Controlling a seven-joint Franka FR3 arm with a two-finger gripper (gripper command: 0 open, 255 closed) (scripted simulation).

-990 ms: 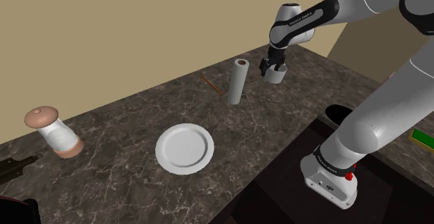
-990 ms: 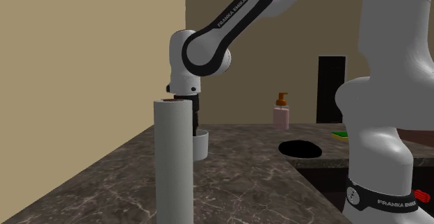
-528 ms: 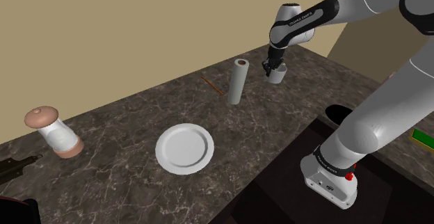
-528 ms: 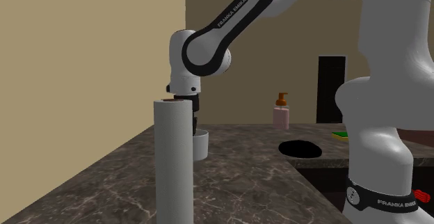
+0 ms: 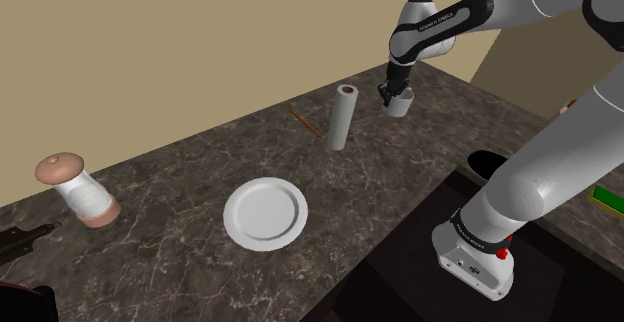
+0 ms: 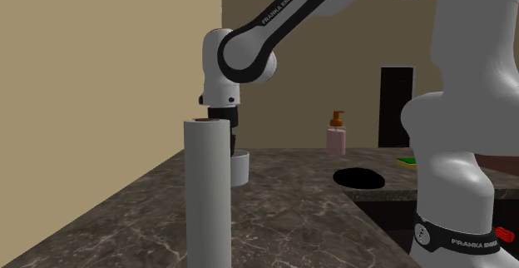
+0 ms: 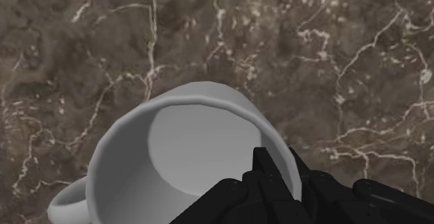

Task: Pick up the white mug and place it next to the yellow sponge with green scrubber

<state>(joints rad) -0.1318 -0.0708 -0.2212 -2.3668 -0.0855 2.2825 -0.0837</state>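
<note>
The white mug [image 5: 399,107] hangs just above the dark marble counter [image 5: 180,175] at its far end, close to the wall. My gripper [image 5: 389,94] comes down from above and is shut on the mug's rim. In the wrist view the black fingers [image 7: 272,168] pinch the wall of the mug [image 7: 182,146], one inside and one outside, and its handle points away to the side. In the second exterior view the mug [image 6: 240,167] shows behind the roll, under the gripper [image 6: 232,133]. The sponge [image 6: 407,161], green on yellow, lies beyond the sink; its green strip [image 5: 607,199] sits at the shoulder view's right edge.
A tall white paper roll [image 5: 342,117] stands just to the shoulder view's left of the mug. A white plate [image 5: 265,213], a thin brown stick [image 5: 304,122] and a capped jar [image 5: 80,192] lie further along. A sink hole [image 6: 359,176] and soap dispenser [image 6: 336,133] lie between mug and sponge.
The fingers shut on the mug's rim, then the hand rose a little with the mug, lifting it off the counter.
</note>
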